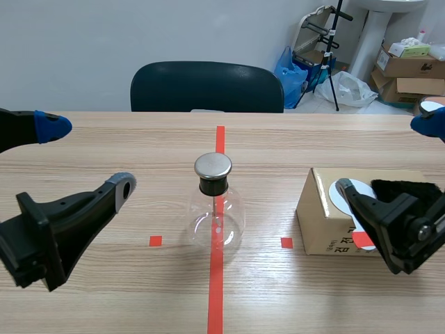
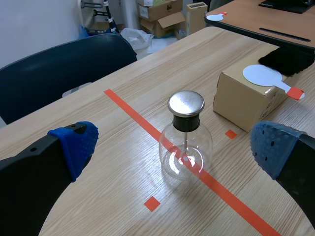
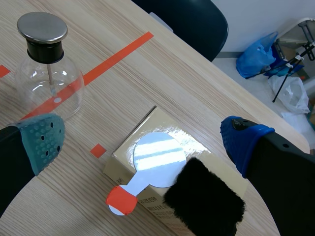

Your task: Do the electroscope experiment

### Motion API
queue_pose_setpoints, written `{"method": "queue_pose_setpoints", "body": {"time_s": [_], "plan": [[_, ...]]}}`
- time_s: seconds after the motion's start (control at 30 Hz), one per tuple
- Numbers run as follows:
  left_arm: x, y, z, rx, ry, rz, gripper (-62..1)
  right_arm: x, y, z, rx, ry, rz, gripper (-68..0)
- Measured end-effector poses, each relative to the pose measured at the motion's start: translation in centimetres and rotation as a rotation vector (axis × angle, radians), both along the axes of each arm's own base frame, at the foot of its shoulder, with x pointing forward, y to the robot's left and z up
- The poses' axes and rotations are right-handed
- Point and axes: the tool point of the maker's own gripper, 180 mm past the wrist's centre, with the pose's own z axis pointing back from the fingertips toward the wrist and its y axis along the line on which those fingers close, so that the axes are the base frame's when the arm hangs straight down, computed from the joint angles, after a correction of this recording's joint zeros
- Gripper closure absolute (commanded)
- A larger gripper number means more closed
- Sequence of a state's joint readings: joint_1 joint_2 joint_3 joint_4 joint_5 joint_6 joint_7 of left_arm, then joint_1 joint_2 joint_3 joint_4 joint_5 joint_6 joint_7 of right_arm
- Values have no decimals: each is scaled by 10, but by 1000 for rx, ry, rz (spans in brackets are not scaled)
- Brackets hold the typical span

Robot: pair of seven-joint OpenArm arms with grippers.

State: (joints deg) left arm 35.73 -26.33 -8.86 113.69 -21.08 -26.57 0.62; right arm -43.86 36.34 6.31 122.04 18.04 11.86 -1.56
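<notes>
left wrist view, electroscope [image 2: 185, 137] ahead of end effector [image 2: 175, 145]

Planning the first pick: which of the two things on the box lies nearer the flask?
The white disc with the red handle tip; the black furry cloth lies beyond it, farther from the flask.

Scene camera looks across the table [image 1: 104, 146]; 2 wrist cameras look down closer, sharing the flask [image 2: 185, 147] and box [image 2: 241, 101].

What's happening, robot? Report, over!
Left claw open, right claw open, both empty. Electroscope flask upright mid-table, untouched. White paddle, black fur on box. Nothing blocking.
</notes>
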Motion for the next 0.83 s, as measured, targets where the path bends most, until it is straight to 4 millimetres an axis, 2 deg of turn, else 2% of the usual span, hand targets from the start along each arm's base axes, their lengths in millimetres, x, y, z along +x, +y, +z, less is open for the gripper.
{"method": "queue_pose_setpoints", "body": {"time_s": [0.83], "plan": [[0,0,0,0,0,0,-623,0,0,0,0,0,0,-679]]}}
